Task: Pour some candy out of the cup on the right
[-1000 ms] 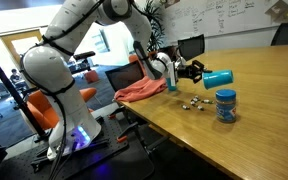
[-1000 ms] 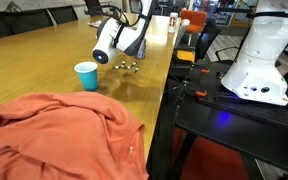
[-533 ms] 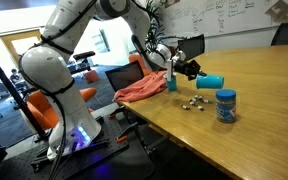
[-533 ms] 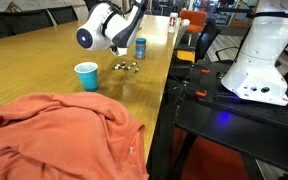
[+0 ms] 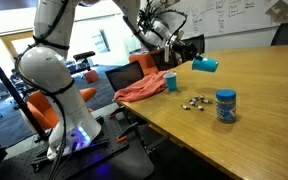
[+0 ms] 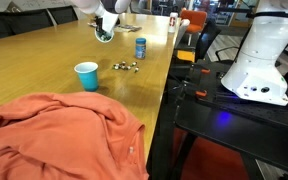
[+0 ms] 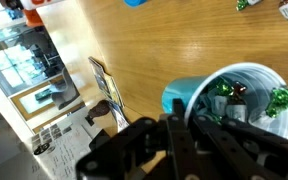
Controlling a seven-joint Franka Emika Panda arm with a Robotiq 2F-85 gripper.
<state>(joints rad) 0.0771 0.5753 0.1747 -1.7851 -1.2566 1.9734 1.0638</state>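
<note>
While your gripper (image 5: 194,63) holds the tilted light-blue tapered cup (image 5: 206,64) tight, high over the wooden table (image 5: 269,120) by its robot-side edge, tipping more could drop its tiny candies (image 7: 230,98), and they may bounce off.

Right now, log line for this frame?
cup: held above table, tilted | jaws: shut on cup | candy: some on table, some inside cup
</note>
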